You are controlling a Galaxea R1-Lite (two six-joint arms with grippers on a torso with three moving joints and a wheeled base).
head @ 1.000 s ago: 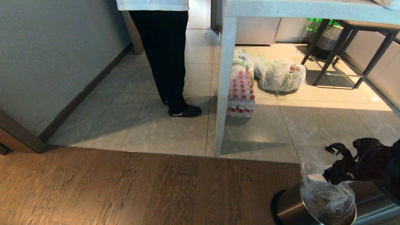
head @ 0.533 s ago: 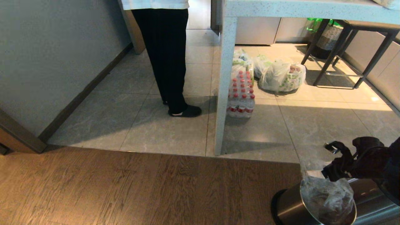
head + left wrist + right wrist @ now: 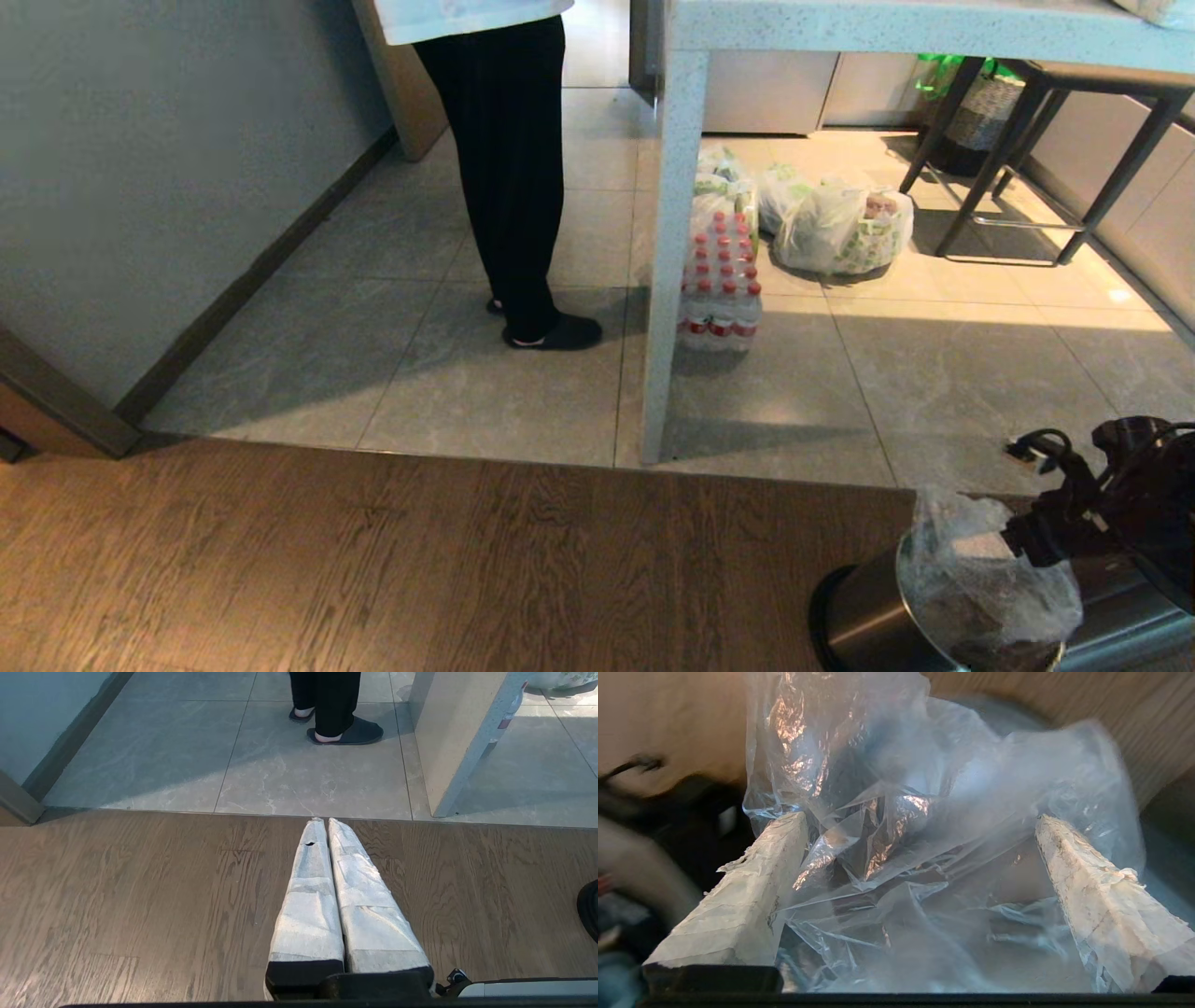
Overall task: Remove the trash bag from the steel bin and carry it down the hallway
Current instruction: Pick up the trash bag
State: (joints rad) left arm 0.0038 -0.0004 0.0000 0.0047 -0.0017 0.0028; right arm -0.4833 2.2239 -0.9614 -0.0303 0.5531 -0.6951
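Head view: steel bin (image 3: pixel 864 616) at the lower right on wood floor (image 3: pixel 420 560), trash bag (image 3: pixel 980 583) bunched up out of its mouth. Right gripper (image 3: pixel 1022 541) sits at the bag's far edge. A person (image 3: pixel 509 168) stands on the grey tile beside the counter leg (image 3: pixel 672 261).

Left wrist view: left gripper (image 3: pixel 327 823) idle above the floor, fingers (image 3: pixel 310 896) pressed together.

Right wrist view: fingers (image 3: pixel 752 882) wide apart, loose film between them, nothing clamped.

Risk: closing on a single thin fold could tear the film, or it could slip out during the lift.
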